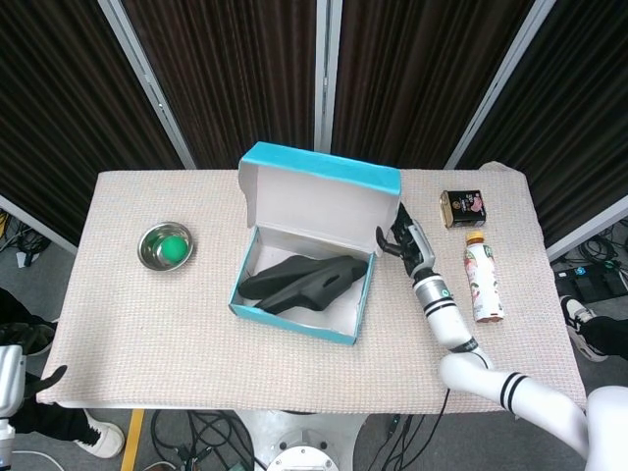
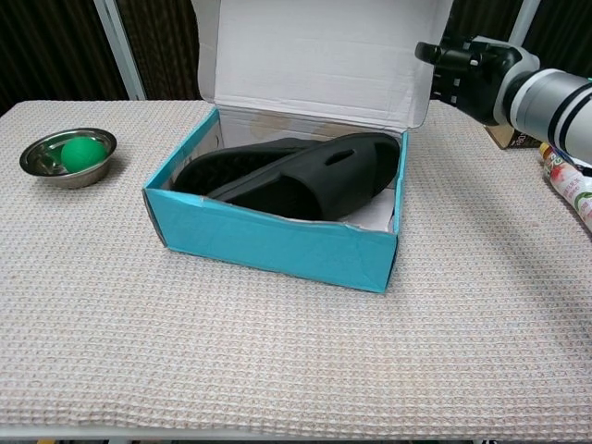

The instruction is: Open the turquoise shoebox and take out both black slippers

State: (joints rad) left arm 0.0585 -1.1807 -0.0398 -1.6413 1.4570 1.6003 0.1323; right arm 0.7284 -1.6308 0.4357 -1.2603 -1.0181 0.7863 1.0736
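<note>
Lid's up, but the right hand [image 2: 472, 69] only touches its right edge with loosely curled fingers, gripping nothing, so once it lets go the lid could flop shut on the black slippers [image 1: 299, 278] inside the turquoise shoebox [image 1: 294, 319] mid-bench. Count: one box, two overlapping slippers, one bottle [image 1: 483, 278] right of the box.

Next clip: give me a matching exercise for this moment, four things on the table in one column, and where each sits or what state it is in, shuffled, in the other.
Things:
1. shoebox
2. slippers
3. green ball
4. bottle

Places or states:
A. inside the metal bowl
B. lying on its side near the table's right edge
C. lid up, standing open
D. lying inside the box

Pairs: 1-C, 2-D, 3-A, 4-B
</note>
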